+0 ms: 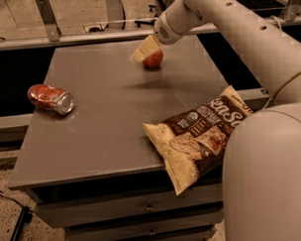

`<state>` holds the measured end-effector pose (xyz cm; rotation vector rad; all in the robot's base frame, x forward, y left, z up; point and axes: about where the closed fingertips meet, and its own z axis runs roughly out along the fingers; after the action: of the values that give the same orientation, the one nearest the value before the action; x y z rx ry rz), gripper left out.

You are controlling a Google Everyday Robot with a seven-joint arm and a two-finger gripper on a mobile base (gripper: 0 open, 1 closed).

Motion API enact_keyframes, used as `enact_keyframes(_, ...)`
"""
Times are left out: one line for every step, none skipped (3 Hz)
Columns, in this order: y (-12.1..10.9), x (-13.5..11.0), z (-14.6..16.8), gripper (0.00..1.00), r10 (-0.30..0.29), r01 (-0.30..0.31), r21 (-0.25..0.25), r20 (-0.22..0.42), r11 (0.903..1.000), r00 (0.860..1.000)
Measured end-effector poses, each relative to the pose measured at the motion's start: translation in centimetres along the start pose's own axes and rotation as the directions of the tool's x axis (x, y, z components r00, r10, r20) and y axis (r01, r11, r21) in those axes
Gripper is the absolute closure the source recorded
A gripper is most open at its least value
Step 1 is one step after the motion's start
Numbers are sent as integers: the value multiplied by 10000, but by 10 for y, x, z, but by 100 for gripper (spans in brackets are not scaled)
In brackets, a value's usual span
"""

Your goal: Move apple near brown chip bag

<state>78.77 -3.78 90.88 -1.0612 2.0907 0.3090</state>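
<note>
The small red apple is at the far middle of the grey table. My gripper, pale cream, hangs from the white arm right at the apple's upper left and overlaps it in the camera view. It does not hold the apple. The brown chip bag lies at the table's front right corner, hanging partly over the edge, well in front of the apple. My arm's large white link covers the bag's right end.
A crushed red soda can lies on its side at the table's left. Drawers sit below the tabletop. A rail and metal posts run behind the table.
</note>
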Motion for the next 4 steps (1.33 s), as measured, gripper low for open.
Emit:
enact_keyframes(-14,1,22,0,300,-290,429,-224,9987,9993)
enact_keyframes(-30,17,44,0,699,-643,785,-699,9948,9951)
enact_keyframes(-36,31,55,0,914,-823,877,-1048,9927,9903)
enact_keyframes(-40,32,54,13,822,-723,949,-1041,9929,9912)
